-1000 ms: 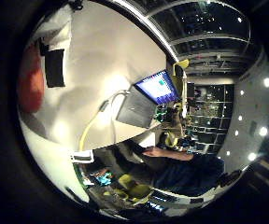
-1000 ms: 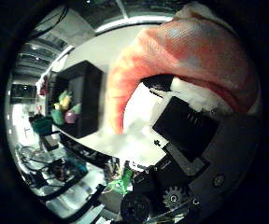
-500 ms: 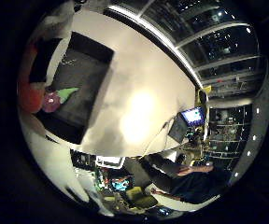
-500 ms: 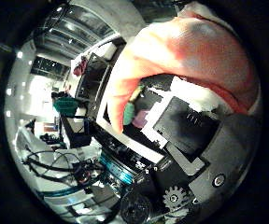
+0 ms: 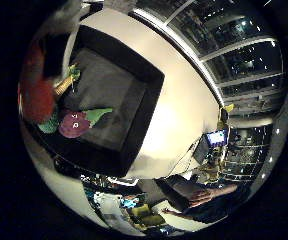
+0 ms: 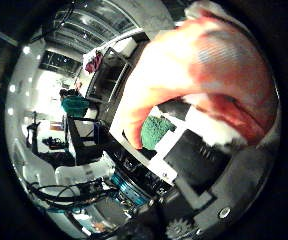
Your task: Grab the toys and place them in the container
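Orange toy (image 6: 204, 75) lengthwise across palm, fingers (image 6: 194, 165) curled round

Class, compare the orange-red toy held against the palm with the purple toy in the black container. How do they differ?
The orange-red toy is held in the hand, close to the palm; the purple toy lies loose on the floor of the black container. The orange-red toy shows one warm colour; the purple toy has a green tip. The orange-red toy fills its view; the purple toy looks small. Both are toys for the container.
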Controlling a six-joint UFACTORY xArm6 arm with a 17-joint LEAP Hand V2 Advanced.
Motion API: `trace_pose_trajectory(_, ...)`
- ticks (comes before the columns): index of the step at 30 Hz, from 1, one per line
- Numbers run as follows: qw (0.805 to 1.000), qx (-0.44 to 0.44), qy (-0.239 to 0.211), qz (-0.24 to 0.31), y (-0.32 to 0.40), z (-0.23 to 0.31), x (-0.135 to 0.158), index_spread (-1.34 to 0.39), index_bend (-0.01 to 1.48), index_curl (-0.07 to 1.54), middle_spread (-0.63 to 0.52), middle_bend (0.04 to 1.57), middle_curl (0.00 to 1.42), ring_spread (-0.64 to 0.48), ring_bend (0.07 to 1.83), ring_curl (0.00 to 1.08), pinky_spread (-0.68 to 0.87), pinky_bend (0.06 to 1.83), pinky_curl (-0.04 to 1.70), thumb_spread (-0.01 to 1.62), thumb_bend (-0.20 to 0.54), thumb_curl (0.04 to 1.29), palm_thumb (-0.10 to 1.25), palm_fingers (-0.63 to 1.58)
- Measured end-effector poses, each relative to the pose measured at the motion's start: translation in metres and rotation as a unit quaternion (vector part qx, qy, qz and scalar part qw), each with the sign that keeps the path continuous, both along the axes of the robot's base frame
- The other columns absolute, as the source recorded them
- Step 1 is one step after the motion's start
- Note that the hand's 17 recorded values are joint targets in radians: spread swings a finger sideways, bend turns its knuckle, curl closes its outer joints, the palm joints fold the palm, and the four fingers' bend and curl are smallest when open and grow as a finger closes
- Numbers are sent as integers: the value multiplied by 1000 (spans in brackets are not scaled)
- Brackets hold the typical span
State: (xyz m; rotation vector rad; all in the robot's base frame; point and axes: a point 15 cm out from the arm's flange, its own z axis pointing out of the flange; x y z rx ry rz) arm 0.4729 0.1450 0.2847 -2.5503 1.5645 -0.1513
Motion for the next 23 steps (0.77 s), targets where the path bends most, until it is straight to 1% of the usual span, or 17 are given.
trace_pose_trajectory(1,1000,-1,0,6,0,0,0,-507,412,456,-38,448,335,93,471,371,242,551,813,975,-26,396,803,-168)
trace_pose_trajectory(4,1000,-5,-3,21,-1,2,-2,-511,335,420,-13,370,313,129,426,346,322,511,755,966,-27,394,800,-139)
trace_pose_trajectory(6,1000,-8,-8,28,-3,6,-3,-503,154,350,33,270,290,188,371,315,421,473,666,955,-33,382,762,-102)
trace_pose_trajectory(8,999,-14,-3,31,-6,8,-8,-485,104,296,67,221,285,214,345,299,468,466,611,951,-46,363,711,-95)
trace_pose_trajectory(11,999,-28,10,32,-17,14,-19,-457,106,235,107,185,286,241,327,286,499,471,552,940,-50,327,591,-90)
trace_pose_trajectory(14,999,-28,5,23,-28,25,-23,-439,117,205,125,176,281,250,315,280,502,479,514,927,-41,309,519,-81)
trace_pose_trajectory(18,1000,-25,-15,5,-48,49,-27,-428,132,195,131,176,277,249,303,275,501,485,485,925,-32,305,511,-68)
trace_pose_trajectory(21,999,-32,19,-3,-61,34,-49,-420,135,194,132,173,275,249,298,272,499,489,470,925,-31,303,510,-64)
trace_pose_trajectory(23,999,-34,32,-5,-65,29,-60,-415,144,198,135,175,273,249,289,268,498,489,454,925,-30,302,509,-57)
